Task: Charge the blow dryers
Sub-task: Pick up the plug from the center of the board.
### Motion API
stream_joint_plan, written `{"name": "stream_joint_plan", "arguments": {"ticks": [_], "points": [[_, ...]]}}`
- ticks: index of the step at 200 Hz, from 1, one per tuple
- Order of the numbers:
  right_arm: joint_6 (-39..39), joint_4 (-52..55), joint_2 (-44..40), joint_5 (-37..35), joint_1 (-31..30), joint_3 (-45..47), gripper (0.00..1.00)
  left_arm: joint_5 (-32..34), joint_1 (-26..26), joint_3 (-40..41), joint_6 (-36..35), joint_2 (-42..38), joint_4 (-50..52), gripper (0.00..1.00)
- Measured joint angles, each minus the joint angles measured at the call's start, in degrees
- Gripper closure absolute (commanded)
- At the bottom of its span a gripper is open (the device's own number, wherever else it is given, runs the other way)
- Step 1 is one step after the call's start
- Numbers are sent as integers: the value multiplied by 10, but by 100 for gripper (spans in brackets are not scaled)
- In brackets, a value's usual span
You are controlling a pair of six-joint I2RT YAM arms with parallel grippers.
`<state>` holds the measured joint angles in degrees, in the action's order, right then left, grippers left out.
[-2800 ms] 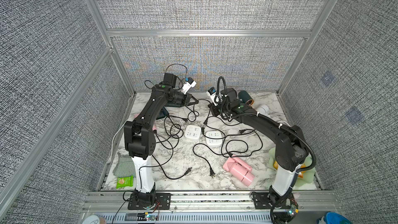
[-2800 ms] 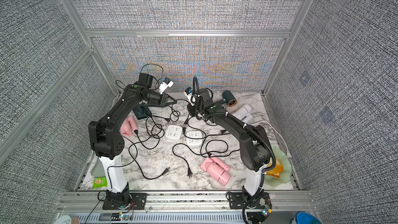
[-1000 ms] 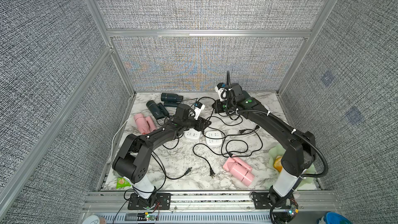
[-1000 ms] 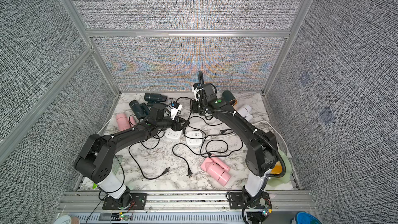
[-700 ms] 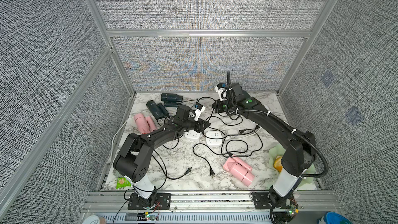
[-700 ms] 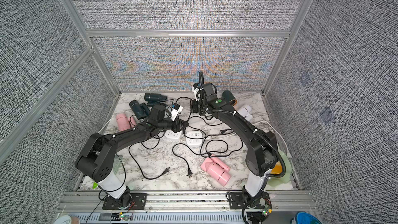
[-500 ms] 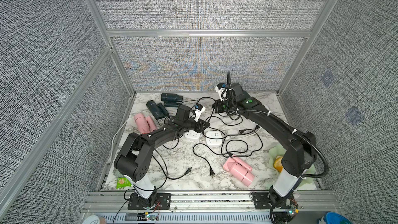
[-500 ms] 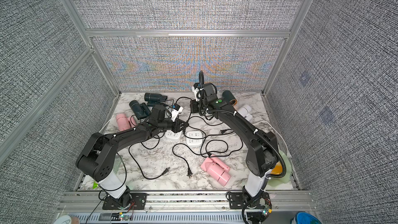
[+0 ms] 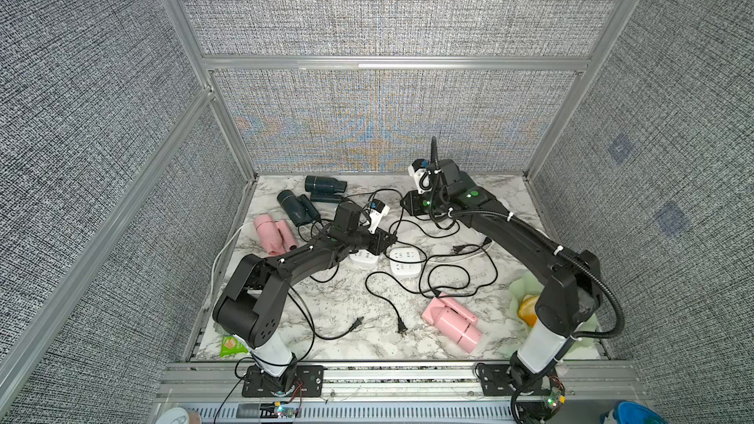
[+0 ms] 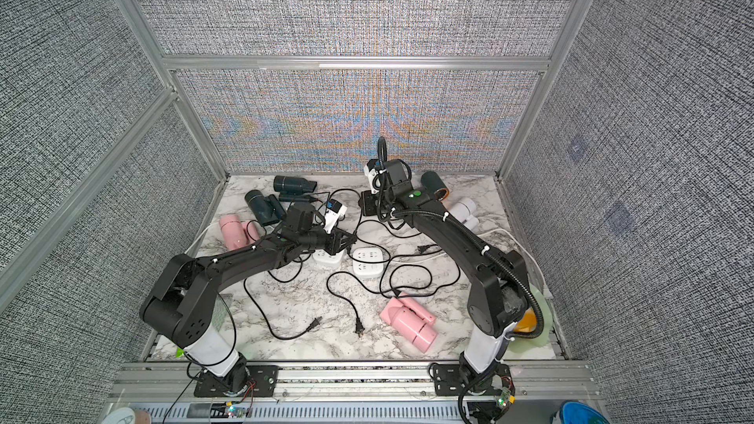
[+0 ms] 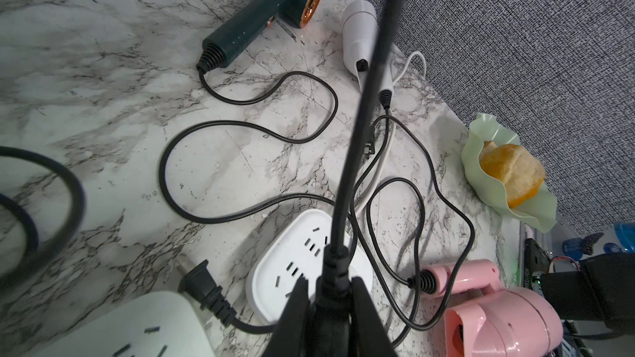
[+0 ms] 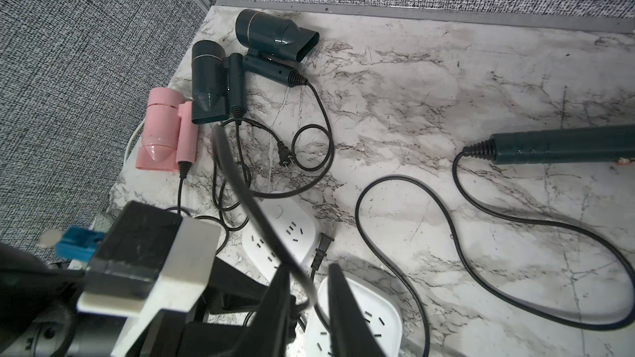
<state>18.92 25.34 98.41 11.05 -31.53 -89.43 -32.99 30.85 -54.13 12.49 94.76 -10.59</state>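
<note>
Finds left gripper (image 11: 328,279) clamped on cord (image 11: 360,97) over socket block (image 11: 271,262). Finds right gripper (image 12: 309,267), at 1 o'clock from block, slightly parted around cord.

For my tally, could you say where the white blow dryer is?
The white blow dryer lies back-right in a top view, beside the copper-ringed dryer.

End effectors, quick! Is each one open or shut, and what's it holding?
Left end effector: shut on the plug end of a black cord.
Right end effector: open, with the black cord passing loosely between its jaws.
</note>
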Motion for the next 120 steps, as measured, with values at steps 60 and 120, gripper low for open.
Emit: {"name": "stream_joint_plan", "arguments": {"ticks": [60,120], "points": [[37,-44,-81,84,13,144,55,62,26,12,2,-19,-6,92],[65,-97,-50,141,12,169,66,104,42,31,0,-30,-31,91]]}}
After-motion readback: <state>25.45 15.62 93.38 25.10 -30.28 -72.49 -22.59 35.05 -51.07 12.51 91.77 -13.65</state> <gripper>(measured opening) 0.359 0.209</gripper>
